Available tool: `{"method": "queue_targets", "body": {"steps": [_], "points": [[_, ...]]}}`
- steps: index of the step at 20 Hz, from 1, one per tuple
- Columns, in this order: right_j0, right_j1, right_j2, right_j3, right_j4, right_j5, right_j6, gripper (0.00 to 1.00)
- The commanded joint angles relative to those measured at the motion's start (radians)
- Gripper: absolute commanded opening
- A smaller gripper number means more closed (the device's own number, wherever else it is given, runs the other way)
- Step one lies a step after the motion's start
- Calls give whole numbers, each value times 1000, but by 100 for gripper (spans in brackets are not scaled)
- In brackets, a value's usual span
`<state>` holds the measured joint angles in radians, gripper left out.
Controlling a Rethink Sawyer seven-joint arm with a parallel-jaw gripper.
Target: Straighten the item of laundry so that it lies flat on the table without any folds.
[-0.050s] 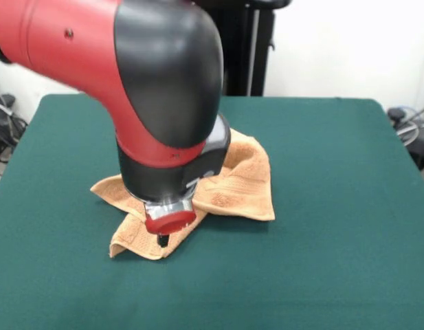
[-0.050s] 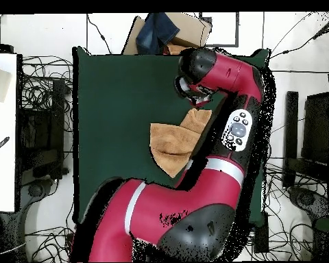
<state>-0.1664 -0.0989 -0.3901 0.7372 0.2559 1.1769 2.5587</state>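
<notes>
The item of laundry (image 1: 242,185) is a light orange-tan terry towel lying crumpled near the middle of the green table (image 1: 321,172). One flap folds toward the front left and another bunches up at the back right. My gripper (image 1: 162,237) hovers above the towel's front-left fold, mostly hidden under the bulky red and black wrist. It does not hold the cloth. In the overhead view the towel (image 2: 171,140) lies beside the arm, which covers part of it, on the table (image 2: 119,103).
A cardboard box with blue cloth (image 2: 171,31) sits beyond the table's far edge in the overhead view. Cables (image 2: 44,96) lie on the floor around the table. A white surface (image 2: 3,130) stands at the left.
</notes>
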Motion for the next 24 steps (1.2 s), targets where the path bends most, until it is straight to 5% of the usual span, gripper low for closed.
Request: {"method": "queue_targets", "body": {"steps": [1,18,24], "points": [[11,-29,23,166,13,-80,253,100],[84,-6,-21,142,0,-65,353,100],[100,24,-62,78,28,97,444,100]]}}
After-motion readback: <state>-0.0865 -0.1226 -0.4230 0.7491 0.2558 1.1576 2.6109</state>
